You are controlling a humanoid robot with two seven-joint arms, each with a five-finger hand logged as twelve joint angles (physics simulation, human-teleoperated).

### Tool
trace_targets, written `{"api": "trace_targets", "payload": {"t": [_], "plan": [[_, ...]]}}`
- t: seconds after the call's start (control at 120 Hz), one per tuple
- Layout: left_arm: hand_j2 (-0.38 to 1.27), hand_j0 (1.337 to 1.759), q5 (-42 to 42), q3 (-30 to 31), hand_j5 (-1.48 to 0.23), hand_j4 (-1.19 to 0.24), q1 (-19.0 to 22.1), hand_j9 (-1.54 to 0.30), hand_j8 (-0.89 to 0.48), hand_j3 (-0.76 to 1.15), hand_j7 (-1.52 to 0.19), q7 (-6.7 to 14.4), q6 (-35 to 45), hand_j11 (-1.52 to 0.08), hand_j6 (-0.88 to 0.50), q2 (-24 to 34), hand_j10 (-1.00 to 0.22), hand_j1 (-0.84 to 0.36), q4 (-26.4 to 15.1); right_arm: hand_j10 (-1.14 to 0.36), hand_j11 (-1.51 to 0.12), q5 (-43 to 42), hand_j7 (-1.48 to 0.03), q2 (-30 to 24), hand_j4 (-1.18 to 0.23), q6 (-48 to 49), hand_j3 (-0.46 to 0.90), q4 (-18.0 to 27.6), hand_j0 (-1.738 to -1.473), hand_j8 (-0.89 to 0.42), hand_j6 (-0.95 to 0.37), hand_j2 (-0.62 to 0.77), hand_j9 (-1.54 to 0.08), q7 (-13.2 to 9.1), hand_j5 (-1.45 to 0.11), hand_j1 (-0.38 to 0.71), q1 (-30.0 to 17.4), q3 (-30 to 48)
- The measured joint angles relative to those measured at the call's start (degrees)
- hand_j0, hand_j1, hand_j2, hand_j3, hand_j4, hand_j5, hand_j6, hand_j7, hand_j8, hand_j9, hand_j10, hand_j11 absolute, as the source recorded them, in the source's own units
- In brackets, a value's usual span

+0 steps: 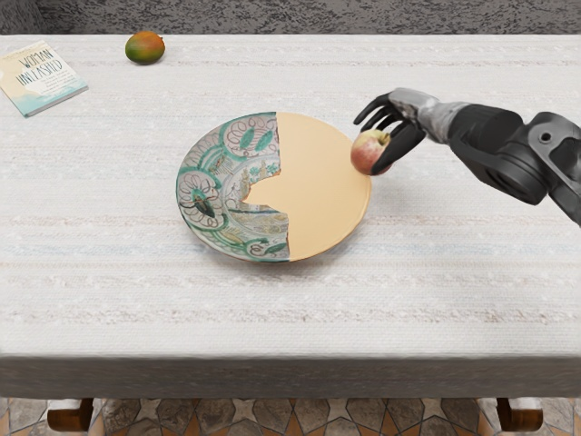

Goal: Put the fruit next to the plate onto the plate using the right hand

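A red-yellow apple [369, 151] sits at the right rim of the plate [313, 195], overlapping its edge. The plate is half green-patterned and half plain tan. My right hand [392, 127] comes in from the right and cups the apple from behind and from the right. Its lower fingers wrap the fruit, while the upper fingers [374, 108] fan out above it. Whether the apple is lifted or resting on the table cannot be told. The left arm is out of view.
A mango [145, 47] lies at the table's far edge on the left. A book [40, 76] lies at the far left corner. The light cloth-covered table [290, 300] stretches bare in front of the plate.
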Motion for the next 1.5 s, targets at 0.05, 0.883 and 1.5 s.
{"api": "trace_targets", "payload": {"t": [0.05,0.883,1.5], "plan": [[0.00,1.658,0.00,0.00,-0.01,-0.01,0.00,-0.01,-0.01,0.00,-0.01,0.00,0.00,-0.01,-0.01,0.00,-0.01,0.34,0.00,-0.47,-0.72,0.28,-0.69,0.82,-0.49,-0.01,0.00,0.09,-1.658,-0.34,-0.48,0.21,-0.72,-0.01,-0.73,0.16,0.28,0.00],[0.00,1.658,0.00,0.00,-0.01,-0.01,0.00,-0.01,-0.01,0.00,-0.01,0.00,0.00,-0.01,-0.01,0.00,-0.01,0.34,0.01,-0.46,-0.73,0.35,-0.69,11.03,-0.50,-1.05,0.00,-2.46,-1.658,-0.34,-0.48,0.17,-0.73,-0.02,-0.72,0.15,-0.09,-0.87],[0.00,1.658,0.00,0.01,-0.01,-0.01,0.04,-0.01,-0.01,0.00,-0.01,0.01,-0.06,-0.01,-0.01,0.00,-0.01,0.34,0.09,-0.06,-0.09,19.43,-0.09,-0.18,-0.06,20.63,0.00,-2.02,-1.658,-0.05,-0.07,0.01,-0.09,0.00,-0.09,-0.28,-1.18,10.51]]}}
